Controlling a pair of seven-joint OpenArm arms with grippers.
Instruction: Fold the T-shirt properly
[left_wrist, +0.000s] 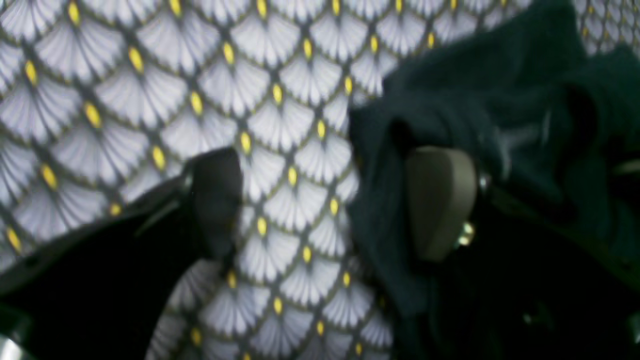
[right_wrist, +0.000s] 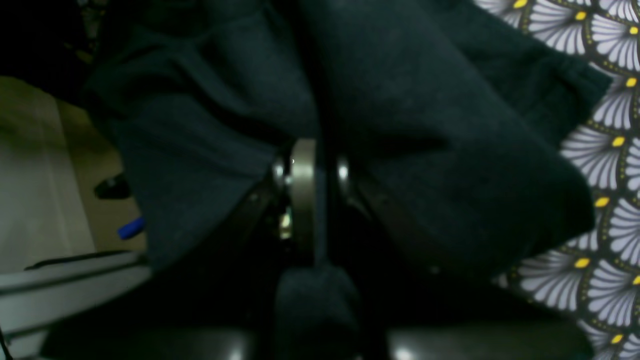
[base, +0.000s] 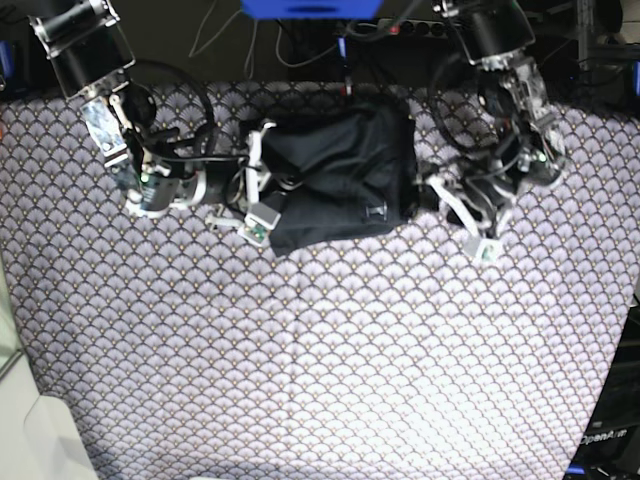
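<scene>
Base view: T-shirt (base: 340, 175) bunched into a rough dark block at the far middle of the bench (base: 320, 360), between both arms. Right claw (right_wrist: 320, 170) clenched on a fold of cloth at the shirt's edge; left claw (left_wrist: 325, 200) spread wide, holding nothing, one pad touching or just beside the opposite edge. Soft, limp, light, likely to sag and crease rather than slip. Best taken at hems or corners, both sides at once, pinching one layer only.
</scene>
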